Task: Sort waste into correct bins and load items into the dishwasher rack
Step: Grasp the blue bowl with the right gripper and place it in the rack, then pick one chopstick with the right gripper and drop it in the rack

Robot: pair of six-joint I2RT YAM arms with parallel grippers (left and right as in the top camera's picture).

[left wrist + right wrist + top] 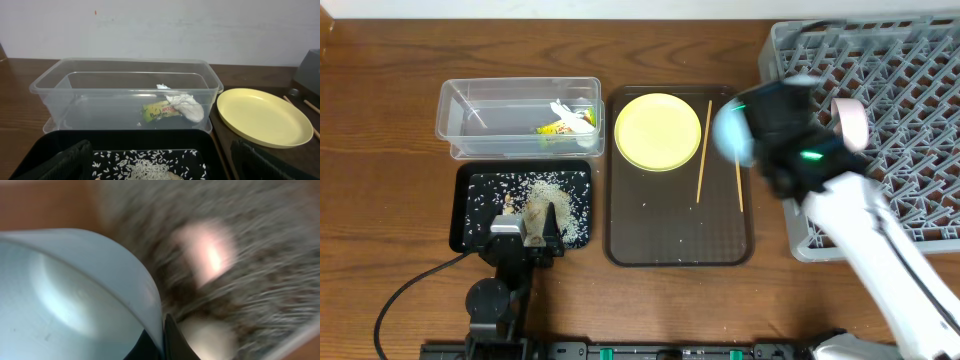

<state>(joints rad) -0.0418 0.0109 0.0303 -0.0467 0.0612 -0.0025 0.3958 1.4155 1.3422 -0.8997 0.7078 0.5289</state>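
Clamped on the rim of a light blue round bowl (728, 130), the right gripper (748, 135) hangs, in the overhead view, just past the 3 o'clock edge of the dark brown serving tray (670, 240), over the left side of the large grey lattice dishwasher rack (900, 70). A pale yellow round plate (658, 131) and two thin wooden chopsticks (703, 150) lie on that tray. At 8 o'clock the left gripper (530, 232) sits over the shallow black rectangular tray (470, 180) of rice.

From the left wrist, its fingers (65, 165) stand wide apart, holding nothing. Beyond, the clear plastic tub (50, 95) holds the green-and-orange snack wrapper (159, 110) and crumpled white paper (189, 106).

From the right wrist, the bowl fills 9 o'clock, two dark fingers (170, 339) pinching its rim, and the rack behind is a blur.

A rim-only pinch could let the bowl twist or slip. Lowered carelessly, it could strike the small pale cup (850, 120) in the rack or perch on peg tips and tip over.
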